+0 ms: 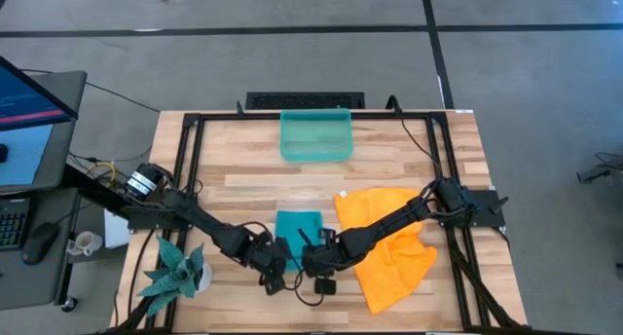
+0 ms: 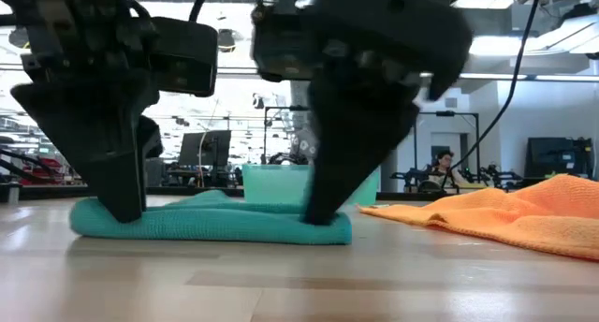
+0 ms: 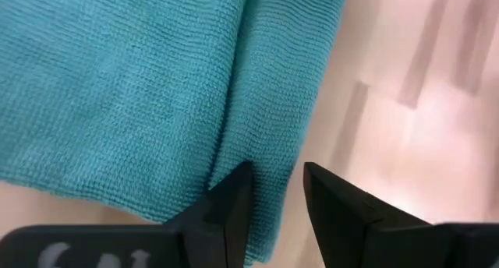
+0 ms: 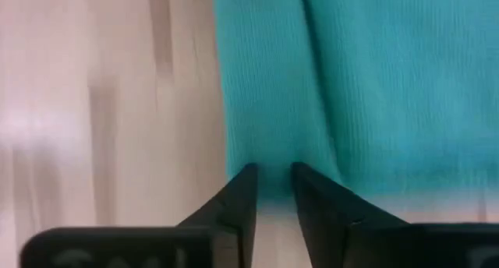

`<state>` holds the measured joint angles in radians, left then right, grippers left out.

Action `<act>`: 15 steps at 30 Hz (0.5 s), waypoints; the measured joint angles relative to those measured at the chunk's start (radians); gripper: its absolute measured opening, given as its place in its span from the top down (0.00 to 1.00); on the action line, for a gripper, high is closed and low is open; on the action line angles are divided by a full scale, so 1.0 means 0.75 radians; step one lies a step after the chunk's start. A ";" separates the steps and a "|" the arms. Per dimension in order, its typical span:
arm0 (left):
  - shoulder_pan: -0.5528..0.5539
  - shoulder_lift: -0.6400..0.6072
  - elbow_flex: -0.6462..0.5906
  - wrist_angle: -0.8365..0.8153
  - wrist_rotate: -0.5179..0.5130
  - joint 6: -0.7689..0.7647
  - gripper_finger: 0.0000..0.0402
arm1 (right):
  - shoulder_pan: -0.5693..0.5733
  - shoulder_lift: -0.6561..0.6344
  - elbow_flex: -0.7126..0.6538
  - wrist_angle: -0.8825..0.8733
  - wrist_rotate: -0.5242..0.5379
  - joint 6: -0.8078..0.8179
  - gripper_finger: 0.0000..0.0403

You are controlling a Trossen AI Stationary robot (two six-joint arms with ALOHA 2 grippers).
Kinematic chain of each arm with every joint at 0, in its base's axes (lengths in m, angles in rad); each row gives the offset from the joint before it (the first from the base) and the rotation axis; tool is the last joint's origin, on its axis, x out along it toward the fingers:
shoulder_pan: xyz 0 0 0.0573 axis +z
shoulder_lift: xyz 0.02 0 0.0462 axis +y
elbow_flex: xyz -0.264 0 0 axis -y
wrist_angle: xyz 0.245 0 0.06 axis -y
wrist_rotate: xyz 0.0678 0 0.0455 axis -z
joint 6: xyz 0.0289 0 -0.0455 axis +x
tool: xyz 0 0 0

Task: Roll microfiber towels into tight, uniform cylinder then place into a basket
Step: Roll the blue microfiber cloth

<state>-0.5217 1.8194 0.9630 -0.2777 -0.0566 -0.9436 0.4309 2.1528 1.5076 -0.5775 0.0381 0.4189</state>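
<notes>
Two towels on the counter (image 1: 389, 169): the teal towel (image 1: 298, 228), folded narrow, lies at the near edge, and the orange towel (image 1: 389, 247) is spread just beside it. One basket (image 1: 315, 135) sits well apart at the far side. The left gripper (image 3: 274, 192) stands part open over the teal towel's edge; the right gripper (image 4: 271, 187) stands slightly parted over its edge. The arms hide the towel's near end from above.

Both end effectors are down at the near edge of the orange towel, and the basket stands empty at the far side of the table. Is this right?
Not quite: the colour is wrong. In the high view the left end effector and right end effector are at the near edge of the teal towel; the orange towel lies beside it. The basket is empty, far side.
</notes>
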 joint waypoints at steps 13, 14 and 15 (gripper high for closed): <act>0.004 0.001 -0.003 0.030 -0.011 -0.142 0.72 | 0.115 -0.166 -0.017 -0.104 0.300 -0.229 0.70; 0.005 0.001 -0.002 0.028 -0.009 -0.147 0.72 | 0.136 -0.176 -0.026 -0.086 0.361 -0.232 0.70; 0.005 0.001 -0.002 0.030 -0.009 -0.150 0.72 | 0.159 -0.184 -0.047 -0.048 0.420 -0.234 0.70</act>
<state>-0.5179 1.8198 0.9614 -0.2555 -0.0634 -1.0564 0.5502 2.0150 1.4725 -0.6135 0.3530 0.2432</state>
